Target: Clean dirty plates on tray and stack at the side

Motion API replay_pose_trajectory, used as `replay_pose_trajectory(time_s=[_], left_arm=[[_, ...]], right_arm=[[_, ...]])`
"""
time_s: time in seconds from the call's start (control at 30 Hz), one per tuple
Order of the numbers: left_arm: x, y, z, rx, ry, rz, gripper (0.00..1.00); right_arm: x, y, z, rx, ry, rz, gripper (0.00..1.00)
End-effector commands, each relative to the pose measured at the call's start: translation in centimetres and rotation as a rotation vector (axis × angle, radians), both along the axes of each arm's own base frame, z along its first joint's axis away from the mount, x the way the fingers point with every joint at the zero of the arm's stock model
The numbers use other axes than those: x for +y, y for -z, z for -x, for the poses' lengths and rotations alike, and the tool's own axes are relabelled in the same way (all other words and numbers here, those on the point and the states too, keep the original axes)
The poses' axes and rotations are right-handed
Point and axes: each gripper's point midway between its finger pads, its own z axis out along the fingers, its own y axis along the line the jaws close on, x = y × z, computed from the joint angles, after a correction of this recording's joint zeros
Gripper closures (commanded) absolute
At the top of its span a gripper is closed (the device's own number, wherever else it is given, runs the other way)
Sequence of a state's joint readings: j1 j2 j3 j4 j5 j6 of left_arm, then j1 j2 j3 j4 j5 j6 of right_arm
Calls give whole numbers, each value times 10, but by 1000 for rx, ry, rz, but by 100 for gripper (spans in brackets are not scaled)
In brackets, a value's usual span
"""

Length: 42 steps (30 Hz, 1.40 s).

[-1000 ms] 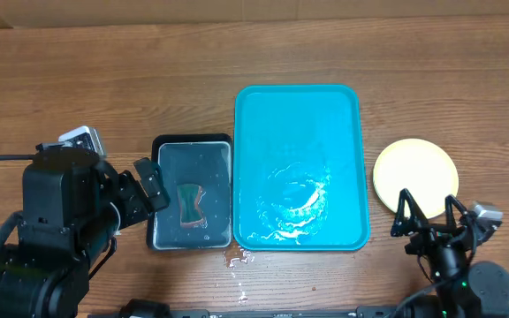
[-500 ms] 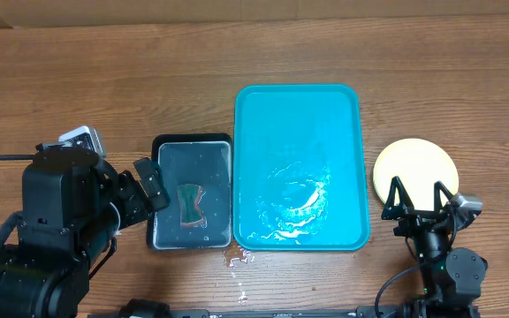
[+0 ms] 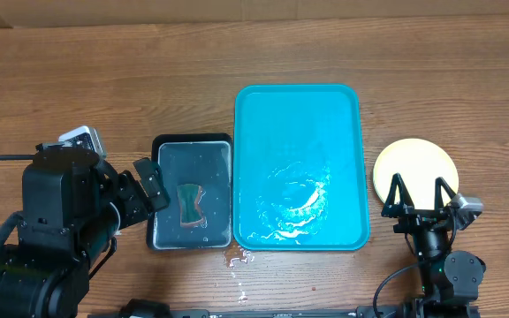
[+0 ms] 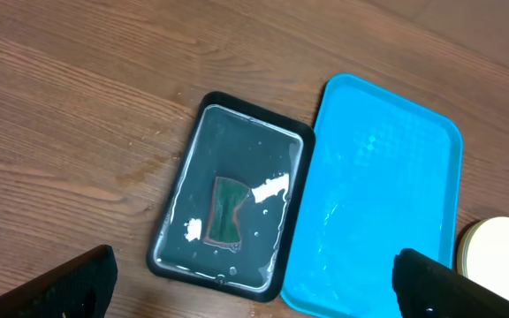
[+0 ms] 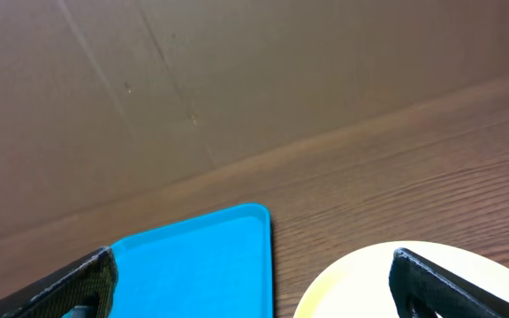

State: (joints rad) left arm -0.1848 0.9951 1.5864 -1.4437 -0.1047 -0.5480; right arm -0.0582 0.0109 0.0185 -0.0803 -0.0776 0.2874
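Better to take the round pale yellow plastic plate (image 3: 415,166), probably light, stiff, slippery, by its thin rim, with left claw (image 3: 153,184) and right claw (image 3: 420,187) both released, empty.

The tabletop (image 3: 237,62) is seen as matt, grained wood, the tray (image 3: 299,115) at centre as glossy, wet-sheened turquoise plastic, the smaller black tray (image 3: 193,139) as shiny plastic, and the plates (image 3: 415,168) at right as smooth, pale plastic.
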Motion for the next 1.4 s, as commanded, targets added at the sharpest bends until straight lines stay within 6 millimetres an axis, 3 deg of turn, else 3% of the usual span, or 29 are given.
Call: replay_pose_trajectory(time_s=[0.0, 0.5, 0.6, 0.77, 0.9, 1.37], left_arm=[[1, -2, -1, -8, 1, -4, 0], [8, -3, 4, -31, -1, -48, 0], [16, -15, 0, -131, -27, -72, 0], [-18, -26, -28, -459, 216, -86, 0], [-30, -11, -34, -621, 309, -125, 0], [-21, 74, -18, -949, 294, -278, 0]], right_arm=[[0, 2, 0, -2, 2, 3, 0], [0, 2, 0, -2, 2, 3, 0], [0, 2, 0, -2, 3, 3, 0], [0, 2, 0, -2, 2, 3, 0], [0, 2, 0, -2, 2, 3, 0], [0, 2, 0, -2, 3, 3, 0]])
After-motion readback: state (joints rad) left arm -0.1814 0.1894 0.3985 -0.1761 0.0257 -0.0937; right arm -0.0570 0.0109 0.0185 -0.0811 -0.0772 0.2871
